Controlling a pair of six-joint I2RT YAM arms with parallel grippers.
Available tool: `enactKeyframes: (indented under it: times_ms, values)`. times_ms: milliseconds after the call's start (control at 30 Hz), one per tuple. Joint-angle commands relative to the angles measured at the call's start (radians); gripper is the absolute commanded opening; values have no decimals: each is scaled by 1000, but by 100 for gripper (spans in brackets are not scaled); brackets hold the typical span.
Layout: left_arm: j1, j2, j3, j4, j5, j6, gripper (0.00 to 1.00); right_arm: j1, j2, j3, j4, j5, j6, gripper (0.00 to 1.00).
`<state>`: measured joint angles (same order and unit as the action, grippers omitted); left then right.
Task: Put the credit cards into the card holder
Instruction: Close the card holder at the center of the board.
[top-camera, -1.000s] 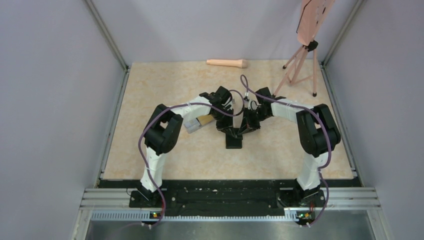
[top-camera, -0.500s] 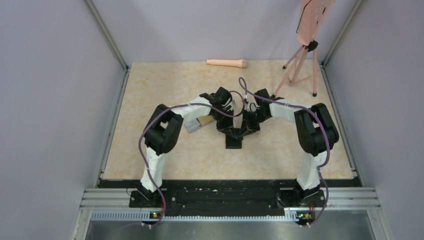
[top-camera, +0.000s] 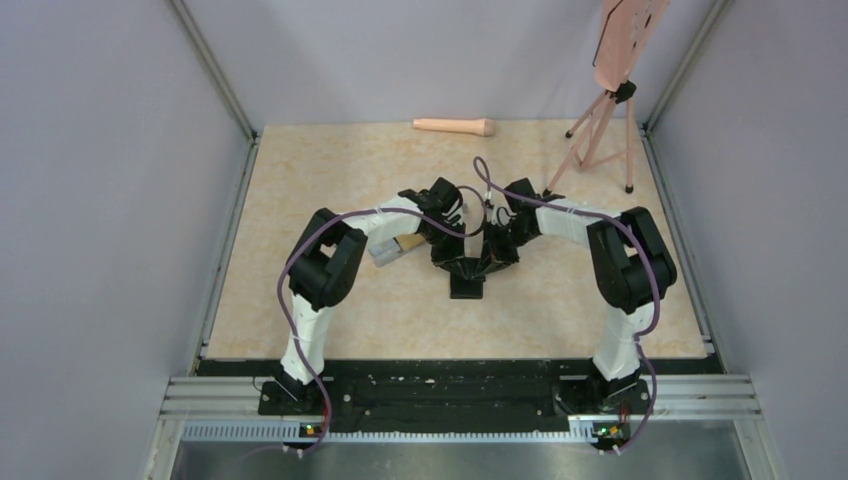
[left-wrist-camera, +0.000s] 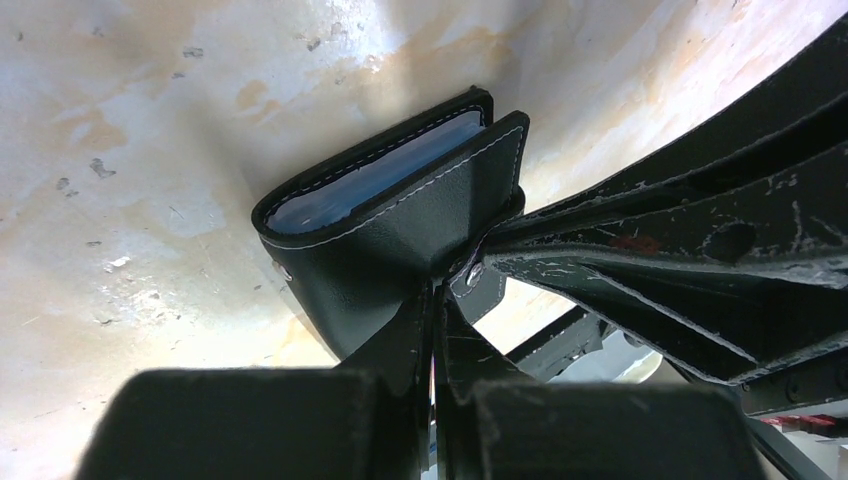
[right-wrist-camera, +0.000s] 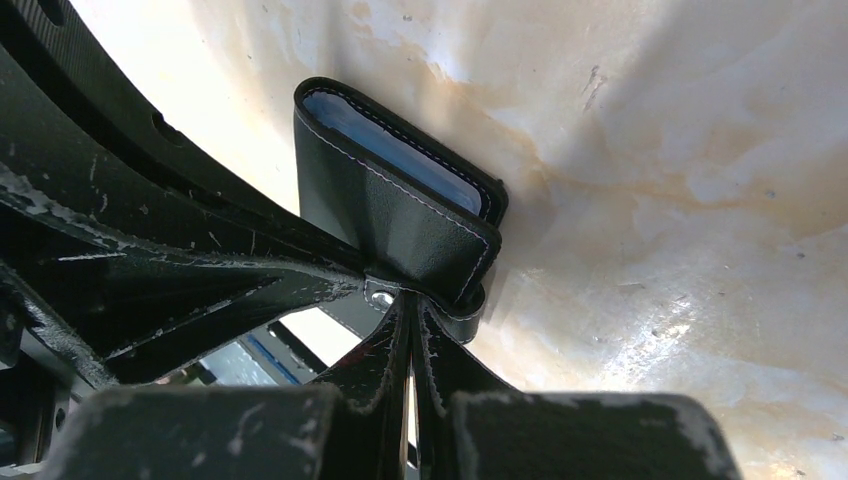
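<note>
The black card holder (top-camera: 467, 283) lies mid-table, folded, with blue-grey pockets showing at its open edge (left-wrist-camera: 385, 172) (right-wrist-camera: 392, 145). My left gripper (top-camera: 458, 262) and right gripper (top-camera: 482, 262) meet tip to tip over its far edge. In the left wrist view the left gripper (left-wrist-camera: 436, 292) is shut, pinching the cover beside the clasp tab (left-wrist-camera: 480, 285). In the right wrist view the right gripper (right-wrist-camera: 410, 302) is shut on the same cover from the other side. A yellow-orange card (top-camera: 408, 243) and a grey-white one (top-camera: 381, 252) lie by the left arm.
A pink tripod stand (top-camera: 600, 130) stands at the back right. A peach cylinder (top-camera: 455, 126) lies at the far edge. Grey walls close in the table on three sides.
Both grippers have barely moved, the right elbow shifting a little left. The card holder stays in place.
</note>
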<state>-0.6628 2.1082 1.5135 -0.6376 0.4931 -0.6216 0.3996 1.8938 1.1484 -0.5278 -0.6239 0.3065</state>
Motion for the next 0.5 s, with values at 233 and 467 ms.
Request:
enactKeyframes:
  times_ms: [233,467]
  values:
    - [-4,-95,-56,96,-27,-18,7,63,51,-3,-53,156,-26,0]
    - [-3,-119,-88,183,25,-69,22,68,56,1,-53,153,-30,0]
